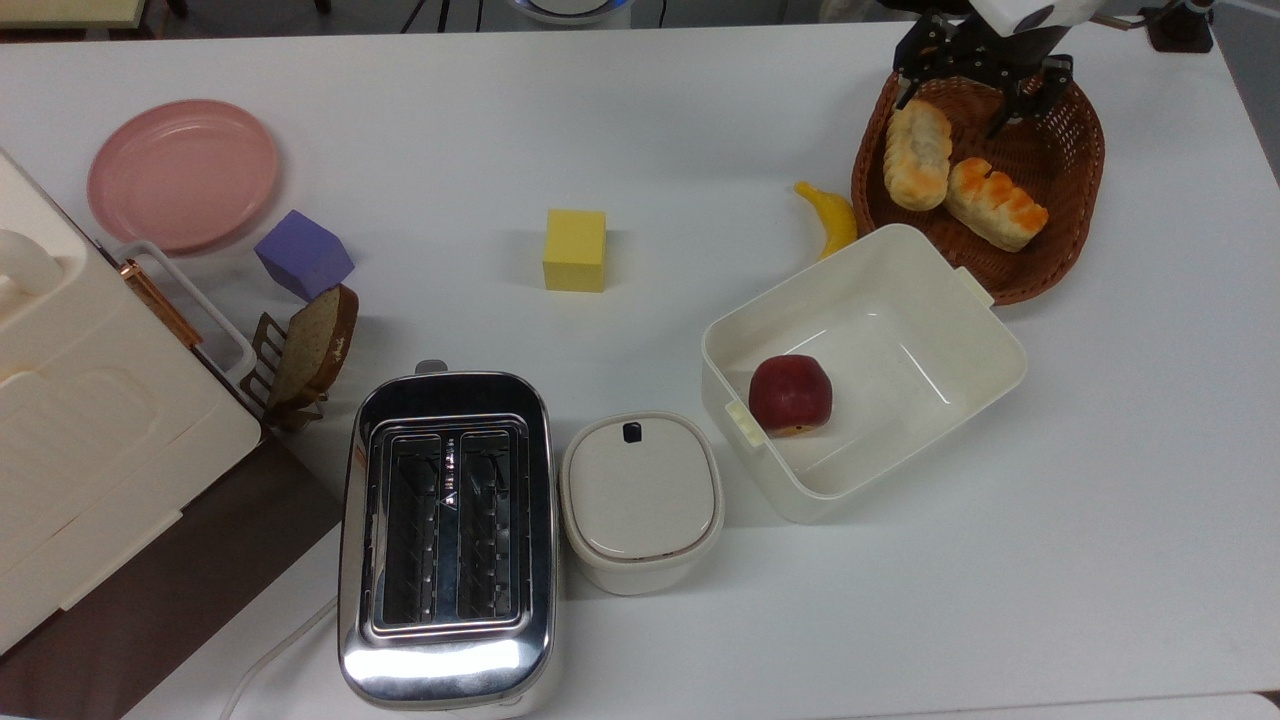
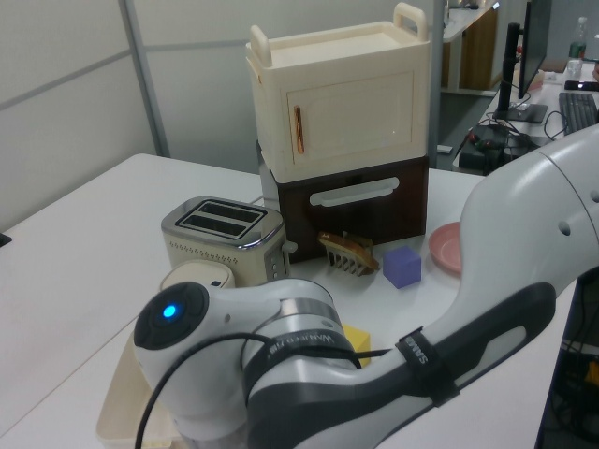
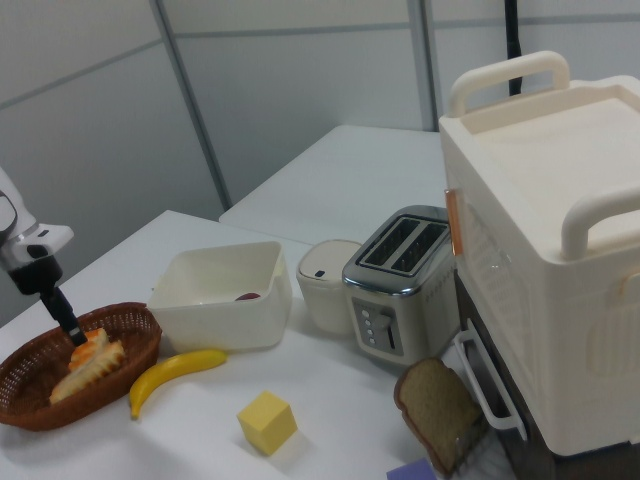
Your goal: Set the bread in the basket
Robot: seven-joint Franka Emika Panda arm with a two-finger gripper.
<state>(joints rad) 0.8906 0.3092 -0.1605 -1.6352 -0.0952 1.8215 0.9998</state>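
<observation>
- Wicker basket (image 1: 1075,190): the landmark for this list; it stands on the white bench (image 1: 640,130) at the far right corner in the top view.
- Bread (image 1: 920,153): lies inside the basket against the wall on the top view's left, flat and lengthwise, free of any grip.
- Ridged bun (image 1: 995,203): also inside the basket, just beside the bread and seemingly touching it at one end.
- Pincer (image 1: 978,82): sits over the basket's far rim, fingers apart and empty, with one dark finger (image 3: 62,312) reaching down just above the loaves in the right view.
- Banana (image 1: 832,215): outside the basket, on the bench just beside the wall nearest the bread.
- White plastic tub (image 1: 985,395): outside the basket, close against its near wall, with a red apple (image 1: 791,394) in it.
- Step in hand, as judged: placement looks complete, leaving only the retreat. Done well, the pincer rises straight up with fingers kept apart until clear of the rim, so that neither loaf nor the wicker is dragged sideways.
</observation>
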